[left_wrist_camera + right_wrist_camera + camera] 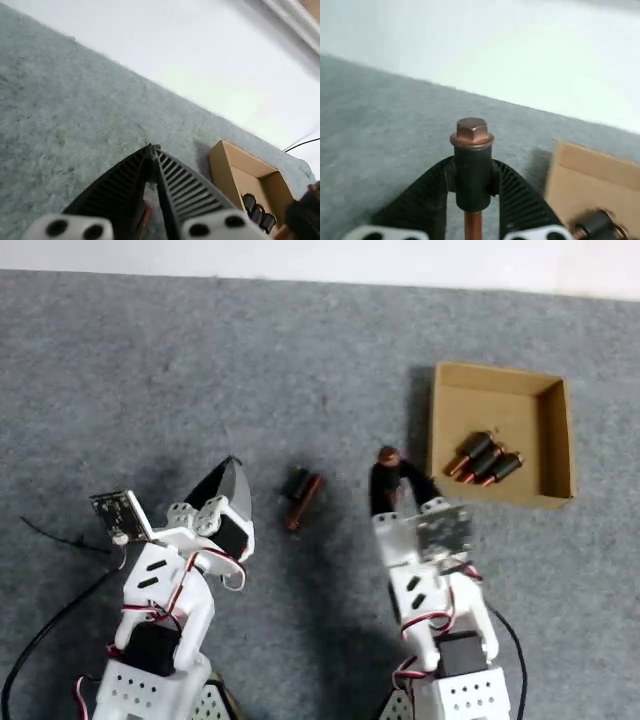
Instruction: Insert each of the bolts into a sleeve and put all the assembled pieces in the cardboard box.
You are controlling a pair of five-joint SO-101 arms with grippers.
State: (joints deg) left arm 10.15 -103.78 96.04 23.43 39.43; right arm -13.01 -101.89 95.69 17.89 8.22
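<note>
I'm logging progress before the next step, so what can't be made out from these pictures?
1. Loose piece on the carpet: in the left wrist view, the shut left tool covers nearly all of it.
2. Held piece: its lower end is cut off by the right wrist view's edge and hidden behind the right tool in the high view.
3. Boxed pieces in the cardboard box: too small in the high view to tell how fully each is assembled.

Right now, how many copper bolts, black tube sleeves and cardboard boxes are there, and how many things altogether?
Copper-coloured metal bolts: 5
Black cylindrical sleeves: 5
Brown cardboard box: 1
Total: 11
</note>
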